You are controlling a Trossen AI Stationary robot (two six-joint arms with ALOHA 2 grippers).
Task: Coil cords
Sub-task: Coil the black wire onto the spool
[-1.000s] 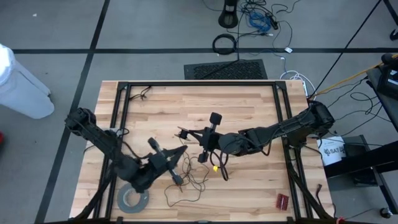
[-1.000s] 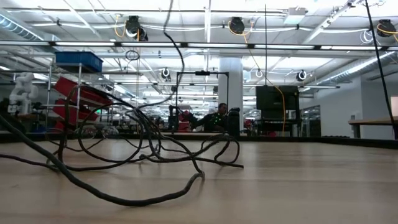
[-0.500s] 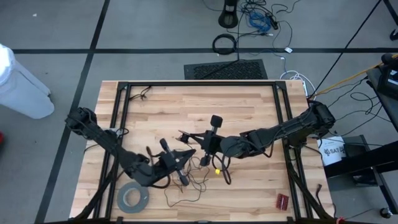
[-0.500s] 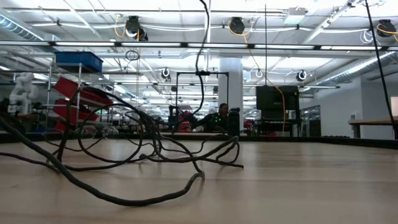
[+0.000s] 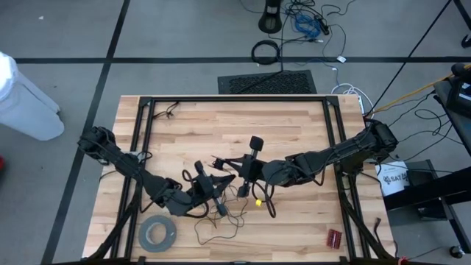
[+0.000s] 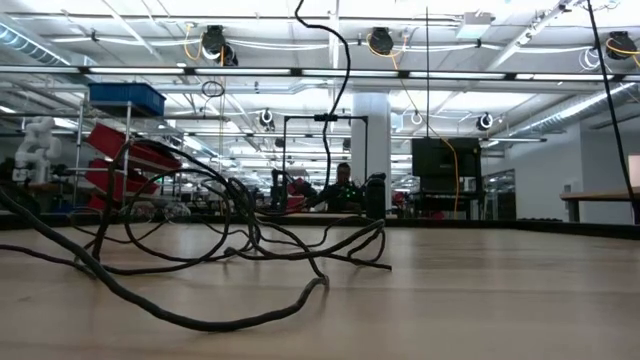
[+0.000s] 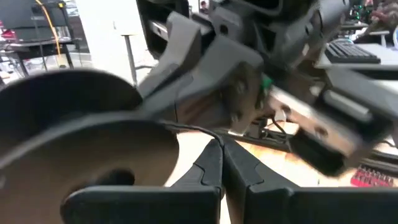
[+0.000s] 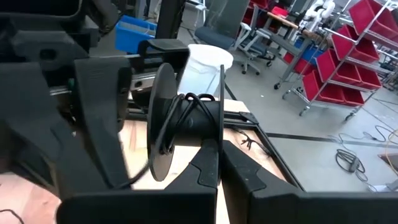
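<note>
Near the table's [image 5: 294, 121] front-left corner, a grey tape roll [image 5: 157, 234] lying flat on the wood. Just beyond it, the left gripper [image 5: 212, 182] reaching in from the left edge toward the middle, fingers [image 7: 211, 165] pressed together and pinching the thin dark cord [image 5: 221, 221]; in the left wrist view, that wire passing right at the fingertips. Between the two grippers and toward the front edge, loose loops of the cord sprawled on the wood, seen in the low view as dark tangled strands [image 6: 230, 240] with one strand rising off the table. At mid-table, the right gripper [image 5: 234, 163] reaching in from the right edge, jaws clenched on a small black spool [image 8: 177, 127] with a few turns of wire wound around its hub. Just beside the right gripper, a small yellow piece [image 5: 257, 201]. Near the front-right corner, a small red object [image 5: 335, 237]. In the room beyond, a person [image 6: 343, 188] seated far off.
</note>
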